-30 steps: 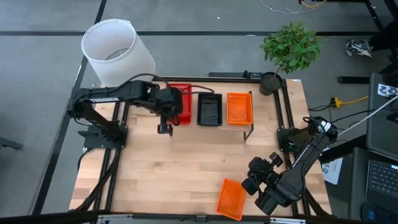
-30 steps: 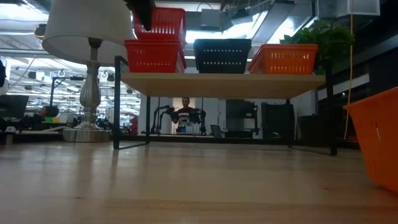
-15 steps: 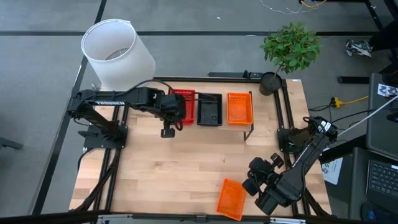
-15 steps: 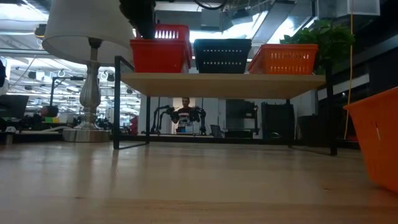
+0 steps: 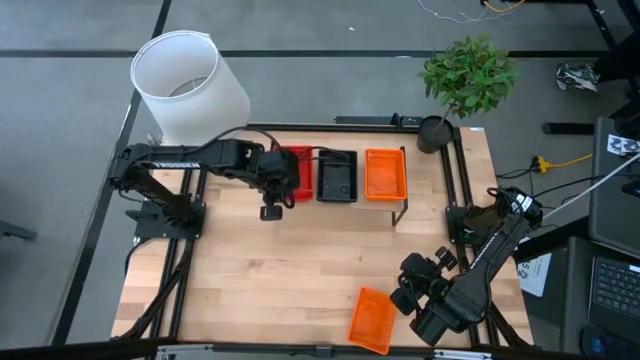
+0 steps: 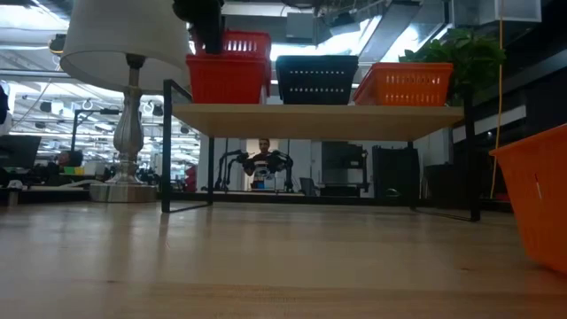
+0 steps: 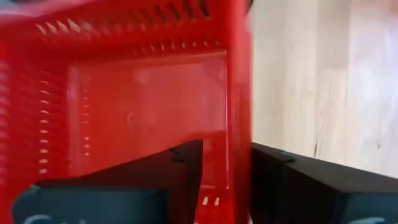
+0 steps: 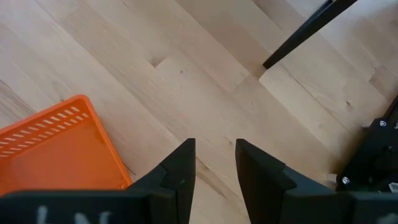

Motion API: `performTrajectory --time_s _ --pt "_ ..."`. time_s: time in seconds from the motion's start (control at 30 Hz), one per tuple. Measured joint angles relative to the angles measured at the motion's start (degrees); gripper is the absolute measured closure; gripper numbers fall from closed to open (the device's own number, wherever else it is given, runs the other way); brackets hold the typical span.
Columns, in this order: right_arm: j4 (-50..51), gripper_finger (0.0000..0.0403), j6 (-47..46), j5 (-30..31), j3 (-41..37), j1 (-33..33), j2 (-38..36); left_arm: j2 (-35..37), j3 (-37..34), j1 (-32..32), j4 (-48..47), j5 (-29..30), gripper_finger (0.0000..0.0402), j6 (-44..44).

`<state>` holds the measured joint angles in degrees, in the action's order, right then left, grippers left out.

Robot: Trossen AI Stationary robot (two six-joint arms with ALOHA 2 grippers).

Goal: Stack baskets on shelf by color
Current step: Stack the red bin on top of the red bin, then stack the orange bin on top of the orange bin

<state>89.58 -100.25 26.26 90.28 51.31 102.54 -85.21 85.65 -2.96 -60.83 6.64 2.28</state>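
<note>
The light-wood shelf (image 6: pixel 319 120) stands at the table's far side. It carries a red stack (image 6: pixel 226 78), a black basket (image 5: pixel 337 176) in the middle and an orange basket (image 5: pixel 385 173) on the right. My left gripper (image 5: pixel 278 185) is at the shelf's left end, opening on the top red basket (image 5: pixel 295 170), which sits nested in the red stack. One orange basket (image 5: pixel 372 320) lies flat on the table near the near edge. My right gripper (image 5: pixel 403 296) hovers open just right of it. My left gripper is letting go of the top red basket at one mesh side wall (image 7: pixel 239 124). One finger (image 7: pixel 183 168) is inside the basket and the other finger (image 7: pixel 277 177) is outside. It comes from above, pointing down. The basket sits level, nested in the red basket below it.
A lamp with a white shade (image 5: pixel 185 85) stands at the far left corner, close to the left arm. A potted plant (image 5: pixel 465 80) stands at the far right corner. Black frame rails run along the table's sides. Bare wood lies between the shelf and the orange basket.
My left gripper has gone down with the red basket. The basket, first held clear above the red stack, has sunk into the basket below it. The right arm has kept still.
</note>
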Motion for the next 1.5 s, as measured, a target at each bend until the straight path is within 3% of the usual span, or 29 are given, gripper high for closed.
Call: performTrajectory --time_s 0.23,0.57,0.7,0.77,0.93,1.23,1.37,1.5 --pt "0.0 0.0289 0.0 0.0 0.0 0.0 0.0 0.1 6.7 0.0 -0.3 -0.2 0.0311 -0.2" --pt "0.0 0.0289 0.1 0.0 0.0 0.0 0.0 0.1 7.1 3.6 -1.6 -0.8 0.0311 -4.6" --pt "-0.1 0.0289 0.0 0.1 0.0 0.0 0.0 0.1 7.1 8.8 6.1 -8.1 0.0313 -8.7" --pt "-1.3 0.0289 0.2 0.2 0.0 0.0 0.0 0.1 7.1 12.9 7.6 -9.0 0.0313 -9.6" --pt "-14.1 0.0289 10.2 -0.9 0.0 0.5 0.0 0.1 7.1 21.9 5.7 0.7 0.0315 -14.1" --pt "-50.4 0.029 32.9 -1.0 0.0 2.8 4.2 0.1 6.8 35.1 -4.3 13.0 0.0316 -22.6" --pt "-58.1 0.0298 36.8 -3.5 0.0 2.1 10.4 0.0 4.1 37.3 -4.1 15.7 0.0316 -24.2" --pt "-58.4 0.0308 34.5 -7.9 0.0 1.3 14.7 0.0 3.0 38.4 -4.2 16.7 0.0316 -26.2"
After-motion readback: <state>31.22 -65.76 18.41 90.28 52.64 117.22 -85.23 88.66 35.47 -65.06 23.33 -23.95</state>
